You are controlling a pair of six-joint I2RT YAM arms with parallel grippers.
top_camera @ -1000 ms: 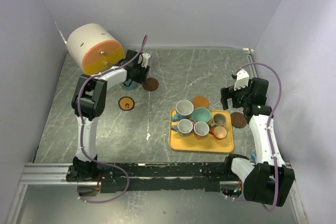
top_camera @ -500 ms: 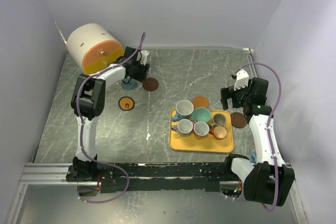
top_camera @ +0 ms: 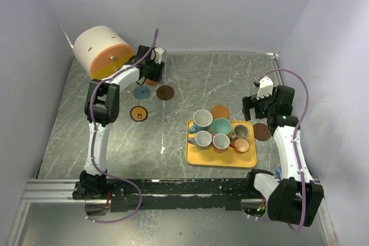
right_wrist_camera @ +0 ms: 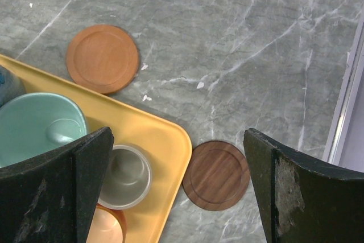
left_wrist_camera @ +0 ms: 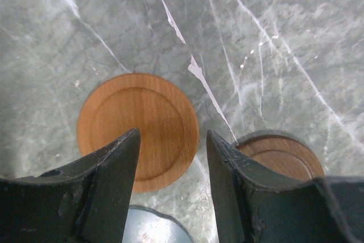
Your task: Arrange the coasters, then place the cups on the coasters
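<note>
My left gripper [top_camera: 153,73] hovers open at the back left, with nothing between its fingers. In the left wrist view, the left gripper [left_wrist_camera: 172,135] is above the edge of an orange coaster [left_wrist_camera: 138,131], with a dark brown coaster [left_wrist_camera: 278,155] to the right and a slate blue coaster [left_wrist_camera: 151,229] below. A yellow-orange coaster with a dark centre [top_camera: 138,113] lies nearer. Several cups, among them a teal cup [top_camera: 221,126] and an orange cup [top_camera: 242,145], stand on the yellow tray [top_camera: 216,159]. My right gripper [right_wrist_camera: 177,135] is wide open above another dark brown coaster [right_wrist_camera: 217,174], beside the tray's corner.
A big white-and-orange cylinder [top_camera: 104,53] lies at the back left, close behind my left arm. Another orange coaster [right_wrist_camera: 102,58] lies just behind the tray. Grey walls close in the table on the left, back and right.
My left gripper has moved toward the back, off the slate blue coaster, which now lies uncovered on the table. The right arm has not moved.
</note>
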